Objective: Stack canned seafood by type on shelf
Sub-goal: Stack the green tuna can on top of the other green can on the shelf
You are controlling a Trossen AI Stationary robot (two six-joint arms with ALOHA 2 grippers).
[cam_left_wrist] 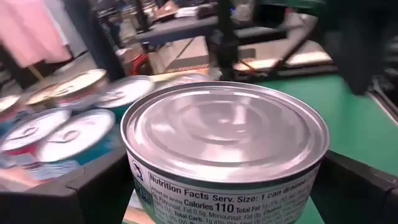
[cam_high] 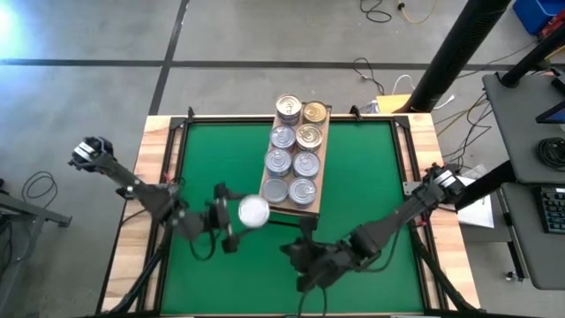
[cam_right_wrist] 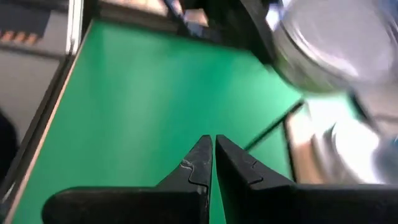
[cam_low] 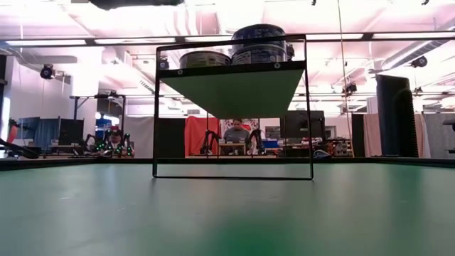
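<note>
- A silver-topped can point(cam_high: 254, 210) is held in the left gripper point(cam_high: 237, 215), whose fingers are spread wide and clamped on the can's sides; it is carried above the green table point(cam_high: 353, 177), just beside the near left corner of the shelf point(cam_high: 321, 155).
- The held can point(cam_left_wrist: 227, 152) is kept upright, its round axis vertical and its flat plain end turned upward.
- On the held can's wall a label is read in the left wrist view: "Nutrition Facts", "Serv. size 1 can drained", "Calories 110", "Total Fat", "Total Carb.". No brand name is seen.
- The shelf is laid with its long axis running from the table's far edge toward its middle, standing nearer the far edge.
- Canned seafood point(cam_high: 294, 151) is set on the shelf in two rows along its length, all upright, most with pull-tab lids up; most are silver-topped, and gold tops point(cam_high: 313, 113) are seen at the far end.
- In the low view the shelf point(cam_low: 232, 89) is seen raised on a thin dark frame, with cans point(cam_low: 234, 51) on top; their labels cannot be read.
- The right gripper point(cam_right_wrist: 212, 158) is held over the table near its near edge, fingers pressed together with nothing between them.
- A person point(cam_low: 237, 132) is seen in the room beyond the table.
</note>
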